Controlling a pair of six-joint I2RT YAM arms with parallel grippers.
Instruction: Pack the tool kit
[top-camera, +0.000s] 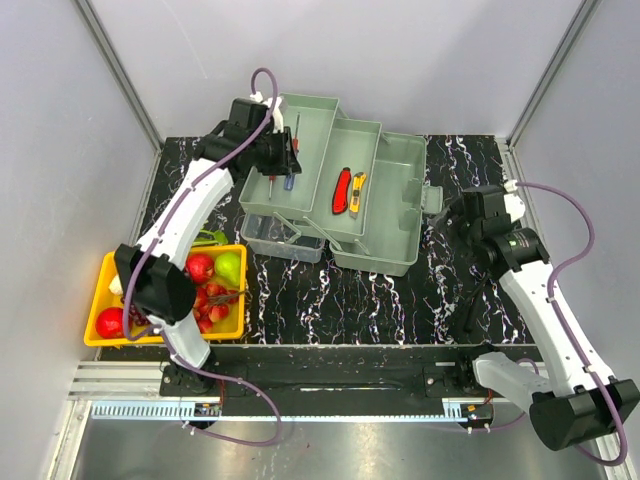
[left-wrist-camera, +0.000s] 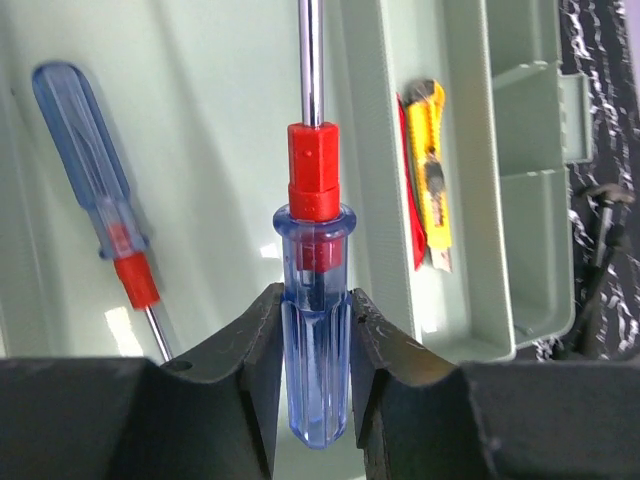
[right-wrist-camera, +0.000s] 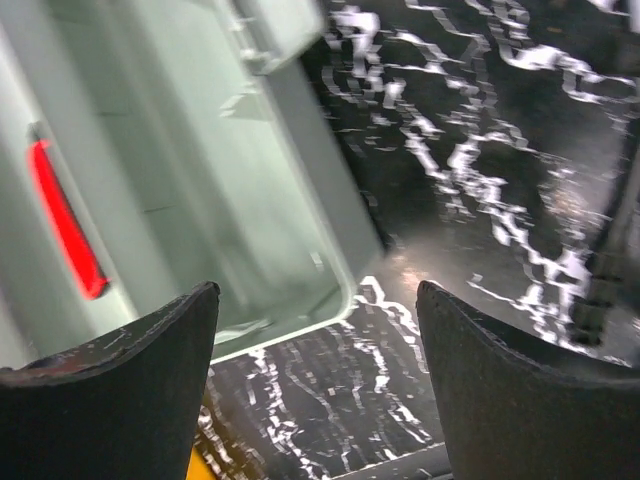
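From above, the open toolbox (top-camera: 395, 200) is seen on the dark marbled desk (top-camera: 380, 290), with its trays folded out. A red tool (top-camera: 342, 190) and a yellow knife (top-camera: 358, 193) are laid side by side in the middle tray. The left arm (top-camera: 190, 215) is stretched over a yellow fruit tray (top-camera: 98, 300) to the far tray. The right arm (top-camera: 530, 280) is held near the box's right end.

In the left wrist view, the left jaws are closed on the blue handle of a screwdriver (left-wrist-camera: 314, 250). A second screwdriver (left-wrist-camera: 95, 190) is laid in the same tray, apart from it. The knife is shut off from them by a tray wall.

The right wrist view is blurred. The right jaws are spread wide with nothing held. A box corner and bare desk are seen below them.
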